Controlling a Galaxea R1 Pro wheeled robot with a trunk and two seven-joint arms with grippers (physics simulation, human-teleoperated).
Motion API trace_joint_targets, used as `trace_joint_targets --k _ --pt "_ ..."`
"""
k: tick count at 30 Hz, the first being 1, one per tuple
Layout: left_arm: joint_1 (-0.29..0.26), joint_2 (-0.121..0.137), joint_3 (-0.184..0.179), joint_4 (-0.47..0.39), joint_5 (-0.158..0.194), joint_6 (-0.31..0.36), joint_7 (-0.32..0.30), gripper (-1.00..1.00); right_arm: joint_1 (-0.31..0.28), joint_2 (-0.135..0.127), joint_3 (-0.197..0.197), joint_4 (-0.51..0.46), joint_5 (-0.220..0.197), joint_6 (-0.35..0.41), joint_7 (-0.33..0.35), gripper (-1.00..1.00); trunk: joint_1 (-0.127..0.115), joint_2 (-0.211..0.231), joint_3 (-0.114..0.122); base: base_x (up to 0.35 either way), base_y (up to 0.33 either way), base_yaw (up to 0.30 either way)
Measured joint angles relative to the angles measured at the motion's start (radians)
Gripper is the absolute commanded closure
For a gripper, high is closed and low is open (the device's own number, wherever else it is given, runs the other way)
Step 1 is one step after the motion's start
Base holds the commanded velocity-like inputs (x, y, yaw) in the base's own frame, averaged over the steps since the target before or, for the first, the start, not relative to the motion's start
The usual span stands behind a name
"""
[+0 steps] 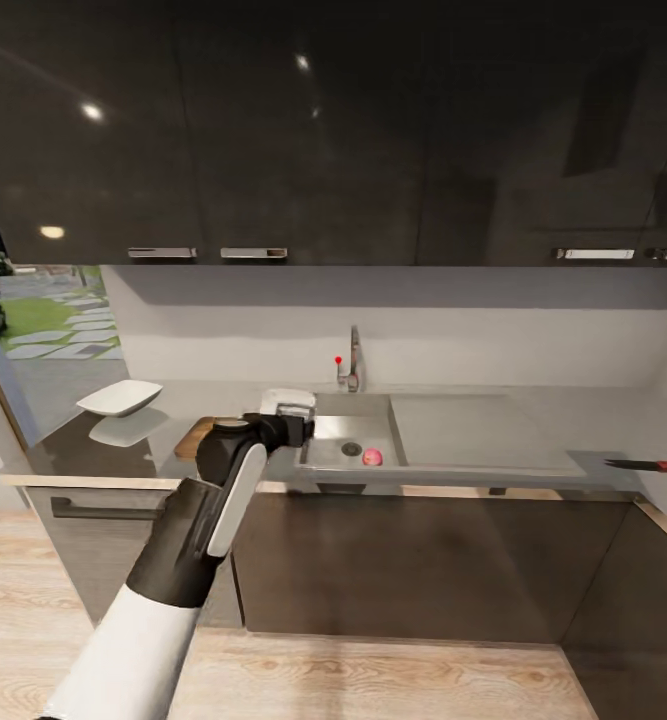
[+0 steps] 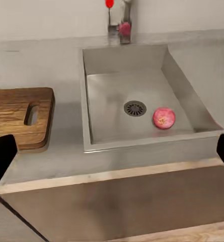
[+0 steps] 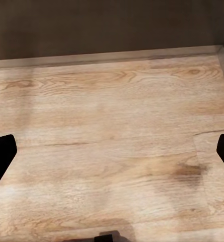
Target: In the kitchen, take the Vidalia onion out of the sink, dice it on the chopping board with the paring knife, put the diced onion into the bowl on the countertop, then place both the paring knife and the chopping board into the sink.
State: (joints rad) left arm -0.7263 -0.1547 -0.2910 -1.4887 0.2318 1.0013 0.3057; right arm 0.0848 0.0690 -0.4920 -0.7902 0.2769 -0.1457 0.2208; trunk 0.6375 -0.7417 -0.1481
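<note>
Your left gripper (image 2: 112,151) hangs wide open and empty before the sink (image 2: 91,136), the knife (image 1: 651,465) lying crosswise, blade pointing left.

Head camera faces the countertop (image 1: 473,430) from afar; left wrist camera looks down closer at the same sink (image 1: 358,440); right wrist camera faces the floor (image 3: 112,146).

the scene is evenly and softly lit. small ceiling lights are mirrored as bright spots in the glossy upper cabinets (image 1: 273,130). the countertop (image 1: 493,425) is reflective, and a pale mirror image is seen under the bowl (image 1: 120,397). daylight is seen through a window (image 1: 53,315). edges are rendered slightly soft; the floor (image 3: 112,151) is mildly blurred.
</note>
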Motion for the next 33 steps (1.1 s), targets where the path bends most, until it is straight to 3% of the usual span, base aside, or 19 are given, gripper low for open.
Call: trace_joint_targets --k 1,3,5,9,19,21,28,33 --pt "-0.019 0.000 0.000 0.017 0.001 0.000 0.000 -1.00 0.000 0.000 0.000 0.000 0.000 0.000 0.000 -1.00 0.000 0.000 0.000 0.000 0.000 -0.013" --pt "-0.112 -0.001 0.000 0.125 0.009 0.001 -0.001 -1.00 0.000 0.000 0.000 0.000 0.000 0.000 0.000 -1.00 0.000 0.000 0.000 0.000 0.000 -0.078" --pt "-0.200 -0.003 0.001 0.250 0.055 -0.001 -0.001 -1.00 0.000 0.000 0.000 0.001 0.000 0.000 0.000 -1.00 0.000 0.000 0.000 0.000 0.000 -0.163" --pt "-0.286 -0.003 0.001 0.426 0.133 -0.004 0.000 -1.00 0.000 0.000 0.000 0.004 0.000 0.000 0.000 -1.00 0.000 0.000 0.000 0.000 0.000 -0.249" --pt "-0.305 0.004 0.002 0.562 0.152 -0.060 -0.002 -1.00 0.000 0.000 0.000 0.008 0.000 0.000 0.000 -1.00 0.000 0.000 0.000 0.000 0.000 -0.291" --pt "-0.303 0.016 0.002 0.584 0.153 -0.069 -0.007 -1.00 0.000 0.000 0.000 0.007 0.000 0.000 0.000 -1.00 0.000 0.000 0.000 0.000 0.000 -0.228" --pt "-0.302 0.025 0.002 0.605 0.152 -0.083 -0.007 -1.00 0.000 0.001 0.000 0.007 0.000 0.001 0.000 -1.00 0.000 0.000 0.000 0.027 -0.018 -0.060" --pt "-0.302 0.026 0.002 0.670 0.153 -0.086 -0.010 -1.00 0.000 0.002 0.000 0.005 0.000 0.002 -0.001 -1.00 0.000 0.000 0.000 0.197 -0.138 -0.004"
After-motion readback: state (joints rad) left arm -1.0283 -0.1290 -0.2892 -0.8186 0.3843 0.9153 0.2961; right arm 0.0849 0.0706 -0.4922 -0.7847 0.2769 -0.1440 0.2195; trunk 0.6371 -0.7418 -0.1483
